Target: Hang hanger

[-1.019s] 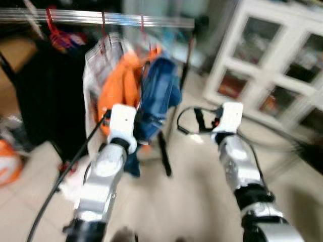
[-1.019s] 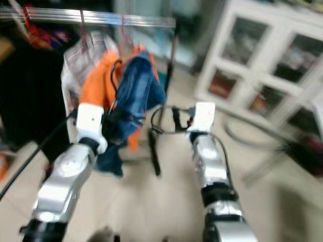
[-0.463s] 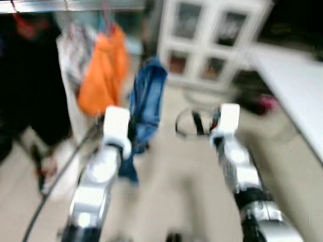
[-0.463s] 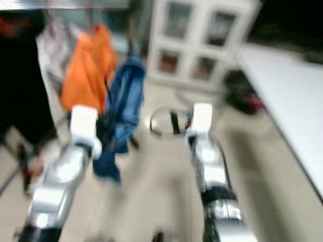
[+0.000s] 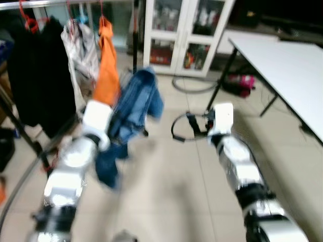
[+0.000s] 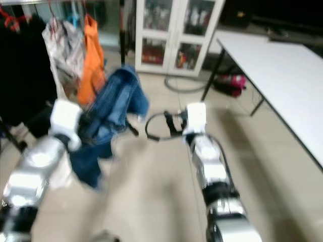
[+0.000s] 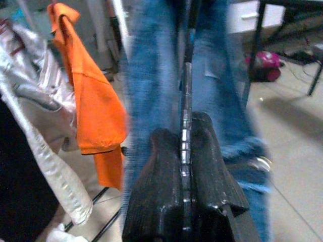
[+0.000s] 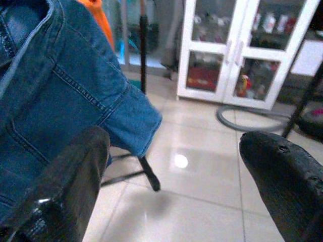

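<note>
The left end effector (image 7: pixel 184 151) has its two black fingers pressed together on the thin dark bar of a hanger (image 7: pixel 186 85), which runs up between the fingers in the left wrist view. A blue denim garment (image 5: pixel 132 108) hangs on that hanger and drapes down beside the left arm, in front of the robot and above the tiled floor (image 5: pixel 171 191). The hanger with the denim is held just to the right of the clothes rail (image 5: pixel 60 4) and below its level; it is not on the rail. On the rail hang a black garment (image 5: pixel 30 70), a pale silver-grey garment (image 5: pixel 81 48) and an orange garment (image 5: pixel 106 65), side by side; the orange one is the nearest to the held denim. The right end effector (image 8: pixel 171 176) is spread wide, with nothing between its fingers; the denim hem shows beyond one finger in the right wrist view. The right arm is raised in front of the robot, well apart from the denim, with a black cable loop (image 5: pixel 181 128) at its wrist. Behind the rail stands a white cabinet with glass doors (image 5: pixel 184 30). A white desk (image 5: pixel 282 60) on black legs stands to the robot's right. The head views are slightly blurred.
</note>
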`<state>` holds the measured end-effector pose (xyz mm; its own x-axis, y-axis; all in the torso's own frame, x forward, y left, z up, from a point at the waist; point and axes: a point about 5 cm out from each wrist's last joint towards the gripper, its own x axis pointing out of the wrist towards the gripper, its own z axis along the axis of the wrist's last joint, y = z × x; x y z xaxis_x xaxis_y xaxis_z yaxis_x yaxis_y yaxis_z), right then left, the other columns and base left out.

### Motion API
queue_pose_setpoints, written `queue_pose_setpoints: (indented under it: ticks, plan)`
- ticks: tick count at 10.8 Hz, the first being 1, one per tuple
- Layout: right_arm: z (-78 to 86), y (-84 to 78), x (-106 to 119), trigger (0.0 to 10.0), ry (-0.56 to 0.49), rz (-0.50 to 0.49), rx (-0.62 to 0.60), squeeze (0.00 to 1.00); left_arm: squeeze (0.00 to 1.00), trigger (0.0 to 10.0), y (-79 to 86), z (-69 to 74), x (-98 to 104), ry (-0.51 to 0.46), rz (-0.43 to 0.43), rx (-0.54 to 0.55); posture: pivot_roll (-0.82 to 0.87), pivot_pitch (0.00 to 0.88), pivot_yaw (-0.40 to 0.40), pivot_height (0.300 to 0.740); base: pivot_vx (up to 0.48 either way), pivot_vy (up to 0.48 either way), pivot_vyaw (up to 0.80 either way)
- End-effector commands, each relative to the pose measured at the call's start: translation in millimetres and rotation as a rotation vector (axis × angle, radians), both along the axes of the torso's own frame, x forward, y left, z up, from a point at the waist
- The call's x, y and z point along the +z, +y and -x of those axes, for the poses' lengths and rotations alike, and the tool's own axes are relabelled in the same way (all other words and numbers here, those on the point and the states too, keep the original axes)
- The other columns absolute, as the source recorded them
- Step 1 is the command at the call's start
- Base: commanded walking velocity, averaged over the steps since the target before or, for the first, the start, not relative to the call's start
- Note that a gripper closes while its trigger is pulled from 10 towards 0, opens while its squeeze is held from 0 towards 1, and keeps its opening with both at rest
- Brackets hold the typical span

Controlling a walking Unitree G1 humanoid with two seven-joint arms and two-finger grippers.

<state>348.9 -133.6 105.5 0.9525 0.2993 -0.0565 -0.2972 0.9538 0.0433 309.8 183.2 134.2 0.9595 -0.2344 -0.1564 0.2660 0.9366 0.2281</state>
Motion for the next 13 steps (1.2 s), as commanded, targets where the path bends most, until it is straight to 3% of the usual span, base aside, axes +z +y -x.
queue_pose_setpoints:
  ticks: [1,2,4,5,6,9,11,12,13]
  plan:
    - [-3.6,-5.3,9,10.0,-0.026,0.015,0.014,0.0,0.0,10.0,-14.5,-1.7,0,-0.012,0.0,-0.073,0.06,0.011,-0.079,0.74,0.0,0.0,0.0]
    - [-4.9,-0.2,15,10.0,-0.049,0.038,0.085,0.0,0.0,10.0,-16.9,-2.4,-2,0.0,-0.017,-0.122,0.06,0.011,-0.082,0.74,0.0,0.0,0.0]
    - [-8.0,0.6,17,10.0,-0.036,0.02,0.09,0.0,0.0,10.0,-16.7,-2.1,3,0.001,-0.015,-0.18,0.05,0.018,-0.071,0.74,0.0,0.0,0.0]
    - [-8.8,5.0,19,10.0,-0.027,-0.014,0.144,0.0,0.0,10.0,-18.0,-0.4,5,0.008,-0.048,-0.271,0.04,0.022,-0.054,0.74,0.0,0.0,0.0]
    - [-9.8,6.0,29,10.0,-0.051,-0.078,0.234,1.0,0.0,10.0,-12.0,0.5,12,0.005,-0.091,-0.343,0.06,0.017,-0.041,0.74,0.0,0.0,0.0]
    - [-12.9,2.8,37,10.0,-0.051,-0.066,0.324,1.0,0.0,10.0,4.7,-3.7,22,-0.012,-0.118,-0.341,0.06,0.0,-0.039,0.74,0.0,0.0,0.0]
    - [-11.7,3.0,32,10.0,-0.033,-0.017,0.303,1.0,0.0,10.0,-3.4,-6.5,24,-0.023,-0.105,-0.371,0.05,0.0,-0.042,0.74,0.0,0.0,0.0]
    - [-11.9,1.3,26,10.0,0.006,0.009,0.254,0.71,0.0,10.0,-9.8,-5.1,24,-0.024,-0.103,-0.397,0.04,0.0,-0.041,0.74,0.0,0.0,0.0]
    - [-10.0,3.9,25,10.0,0.011,-0.013,0.257,0.0,0.0,10.0,-10.7,-4.0,23,-0.019,-0.102,-0.404,0.04,0.0,-0.038,0.74,0.0,0.0,0.0]
